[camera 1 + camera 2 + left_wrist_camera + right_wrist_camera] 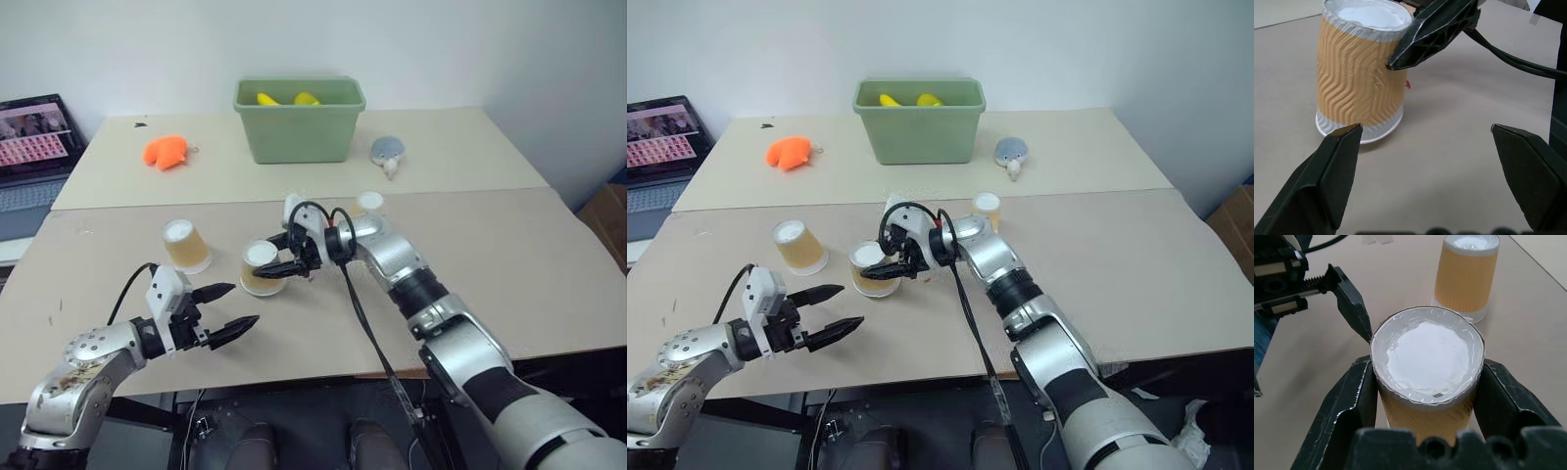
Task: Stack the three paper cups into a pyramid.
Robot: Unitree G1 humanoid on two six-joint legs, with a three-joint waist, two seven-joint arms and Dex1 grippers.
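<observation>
1. Three small tapered kraft-paper cups, tan-orange with white rims and bottoms, stand upside down on the beige table (549, 284): the left cup (186, 246), the middle cup (262, 268) and the far cup (369, 204).
2. Right gripper (286, 253) clamps its black fingers on the middle cup's sides.
3. Left gripper (230, 308) hovers near the table's front edge, fingers spread wide, holding nothing.

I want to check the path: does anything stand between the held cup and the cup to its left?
Nothing visible does. The right gripper holds the middle cup, and bare table separates it from the left cup.
</observation>
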